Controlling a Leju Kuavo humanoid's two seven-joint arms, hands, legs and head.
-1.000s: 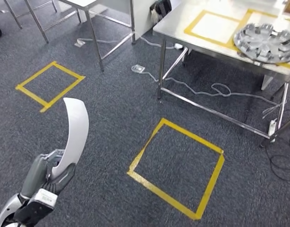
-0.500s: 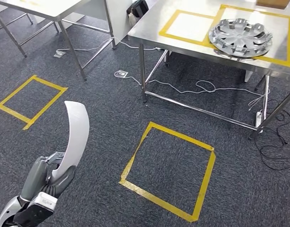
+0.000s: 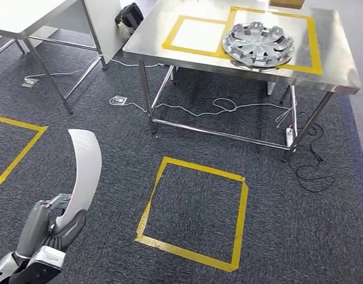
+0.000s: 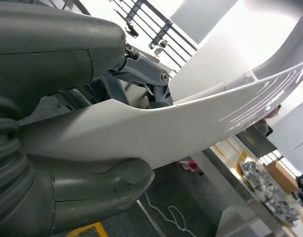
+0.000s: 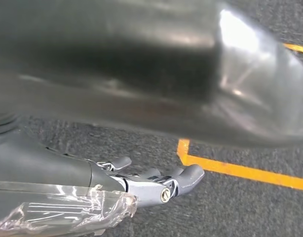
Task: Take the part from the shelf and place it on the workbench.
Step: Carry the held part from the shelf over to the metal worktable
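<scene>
Carpet [image 3: 278,236] between part [image 3: 85,168] and workbench [image 3: 340,65]

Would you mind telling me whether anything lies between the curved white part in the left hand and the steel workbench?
Nothing visible does: open carpet and a yellow tape square separate the curved white part in the left hand from the steel workbench.

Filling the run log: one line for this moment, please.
left hand: holds white curved part | right hand: open, hanging | workbench: ahead, hubcap on it
</scene>
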